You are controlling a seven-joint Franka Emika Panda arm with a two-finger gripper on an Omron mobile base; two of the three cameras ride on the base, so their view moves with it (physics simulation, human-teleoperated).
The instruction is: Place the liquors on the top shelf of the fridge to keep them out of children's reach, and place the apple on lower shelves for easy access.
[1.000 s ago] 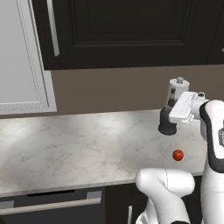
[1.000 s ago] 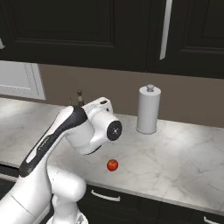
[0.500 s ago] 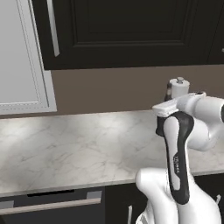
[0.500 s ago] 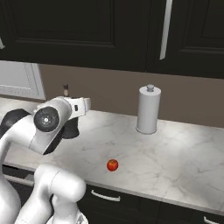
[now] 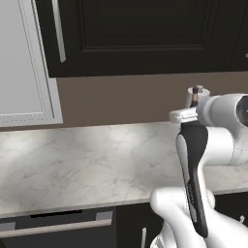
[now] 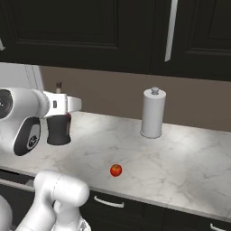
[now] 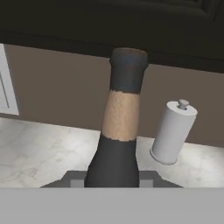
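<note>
The dark bottle is cut off low in the hand view, so its base and the jaws at its sides are hidden; contact cannot be confirmed there. In the right base view the white arm covers the bottle's upper body, with the neck tip showing above. In the left base view the arm hides all but the bottle's top and most of the paper towel roll. The bench runs past both side edges. The apple's stem is too small to tell.
</note>
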